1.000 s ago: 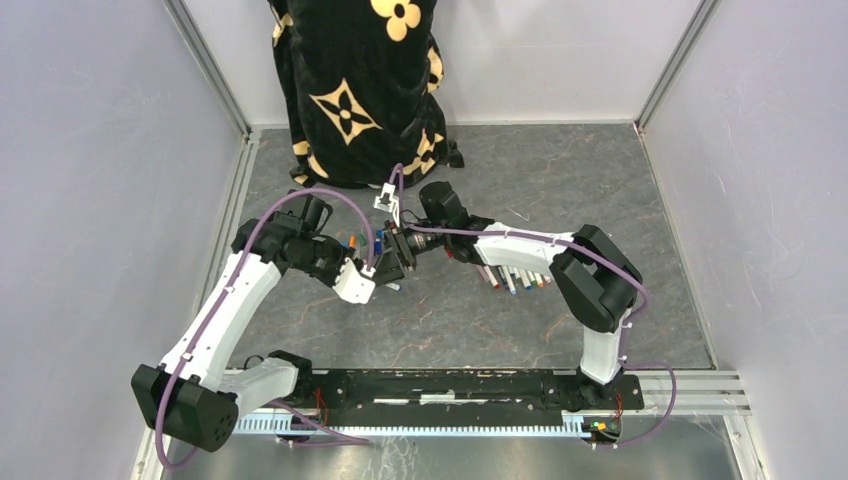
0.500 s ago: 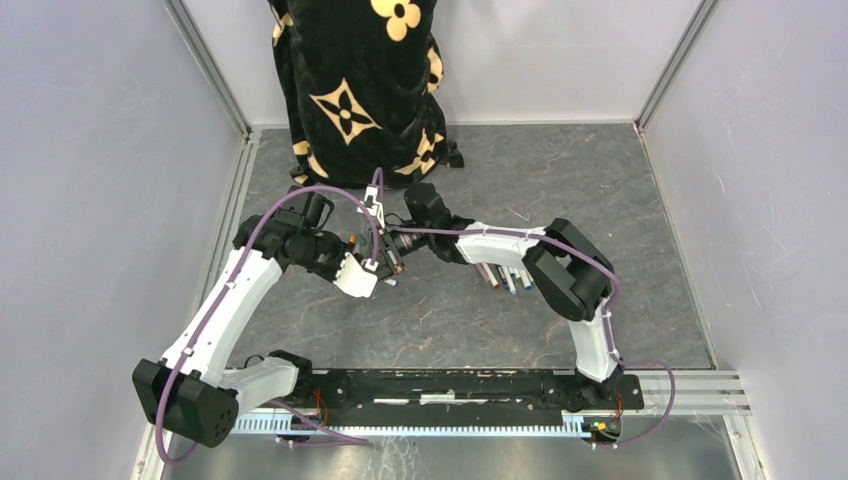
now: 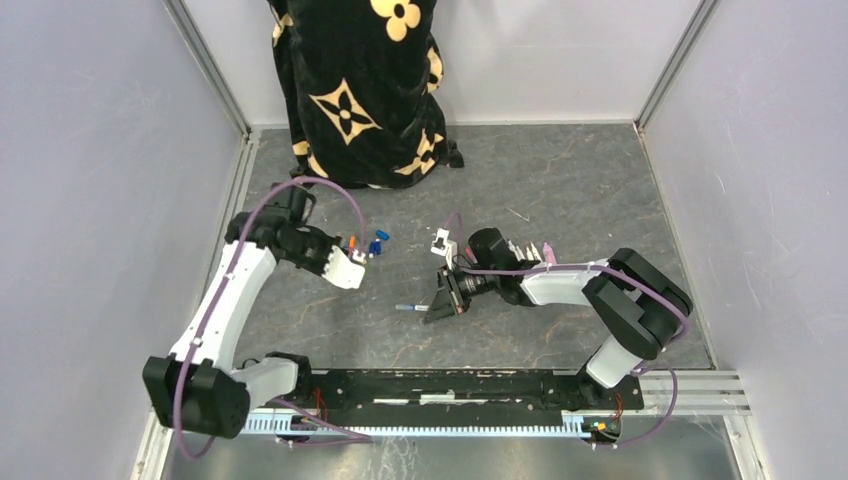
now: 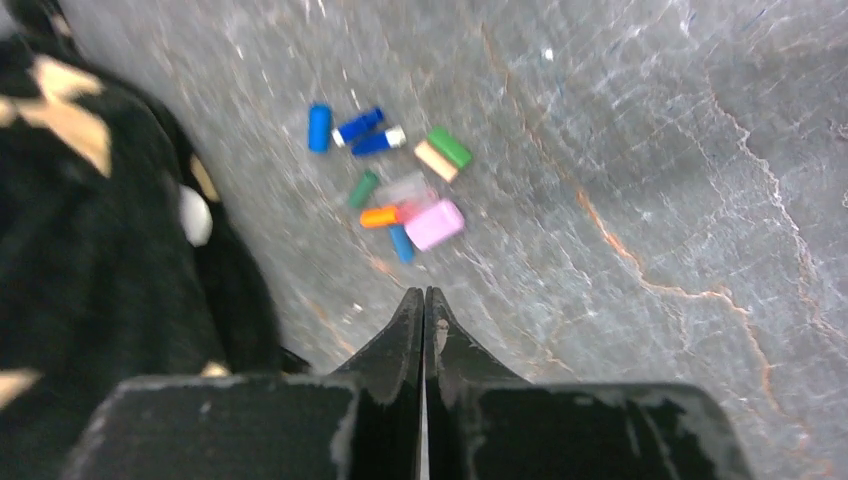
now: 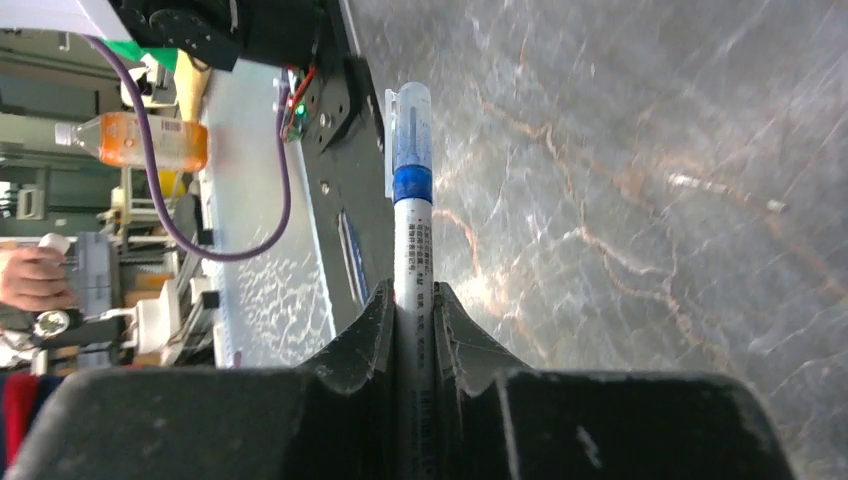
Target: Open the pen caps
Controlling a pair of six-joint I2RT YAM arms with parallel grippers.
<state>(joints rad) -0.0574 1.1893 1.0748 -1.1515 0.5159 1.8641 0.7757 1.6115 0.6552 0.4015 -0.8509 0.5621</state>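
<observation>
Several loose pen caps (image 4: 400, 185) in blue, green, orange and pink lie in a small heap on the grey table (image 4: 650, 150), just ahead of my left gripper (image 4: 422, 296). Its jaws are shut flat together on nothing. From above, the pen caps (image 3: 376, 243) sit right beside that gripper (image 3: 357, 259). My right gripper (image 5: 413, 292) is shut on a pen's white barrel (image 5: 413, 245). A blue band and a clear tip (image 5: 413, 115) stick out past the fingers. In the top view this pen (image 3: 408, 308) points left from the right gripper (image 3: 437, 304), low over the table.
A black cloth with cream flower shapes (image 3: 360, 80) lies at the back, close to the left arm; it also fills the left of the wrist view (image 4: 80, 200). More pens (image 3: 535, 250) lie behind the right forearm. Grey walls stand on both sides.
The two grippers met left of the table's middle and have pulled apart. The right one swung down and right with the pen. The left one drew back left and shut fully.
</observation>
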